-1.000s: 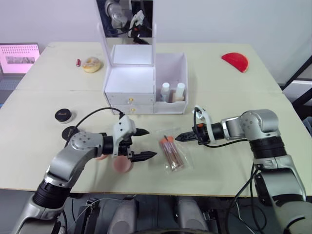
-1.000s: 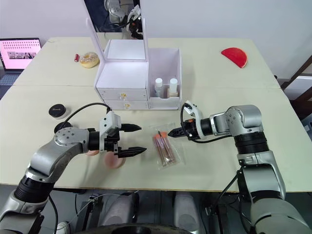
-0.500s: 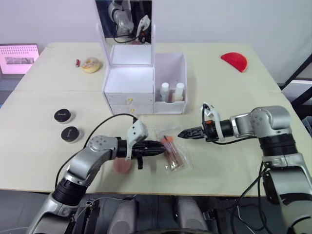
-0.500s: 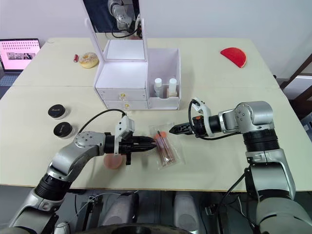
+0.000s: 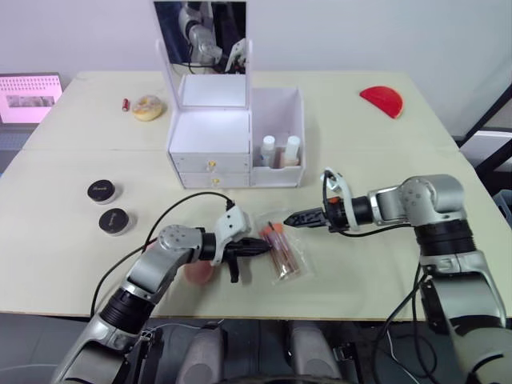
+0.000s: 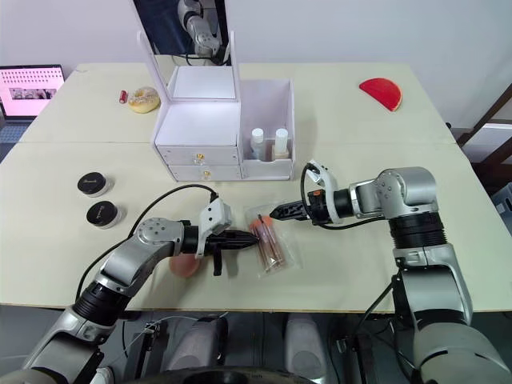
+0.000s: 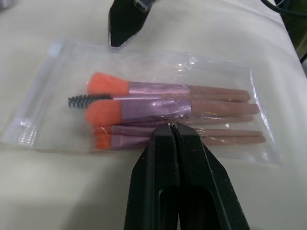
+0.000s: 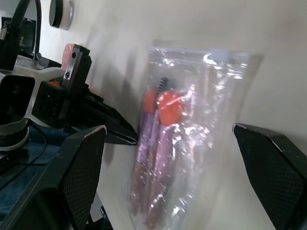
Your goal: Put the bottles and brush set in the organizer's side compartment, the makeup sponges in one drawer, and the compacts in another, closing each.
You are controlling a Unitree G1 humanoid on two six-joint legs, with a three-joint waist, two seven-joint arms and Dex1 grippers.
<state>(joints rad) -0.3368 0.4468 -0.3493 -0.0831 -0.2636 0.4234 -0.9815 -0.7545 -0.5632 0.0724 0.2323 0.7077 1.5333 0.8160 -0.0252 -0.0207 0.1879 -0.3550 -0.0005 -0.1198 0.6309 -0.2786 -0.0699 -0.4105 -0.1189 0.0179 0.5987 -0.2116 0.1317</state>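
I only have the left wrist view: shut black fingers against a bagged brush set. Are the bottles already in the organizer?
Observer: Yes, two bottles stand in the organizer's side compartment.
Reviewer: And the compacts?
Observer: Two compacts sit on the table, off to the organizer's left.
Reviewer: Whose black tip is beyond the bag?
Observer: That is the right gripper, open, near the far end of the brush set.

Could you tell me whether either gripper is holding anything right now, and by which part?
The left gripper is shut on the brush set bag's long edge; the open right gripper holds nothing.
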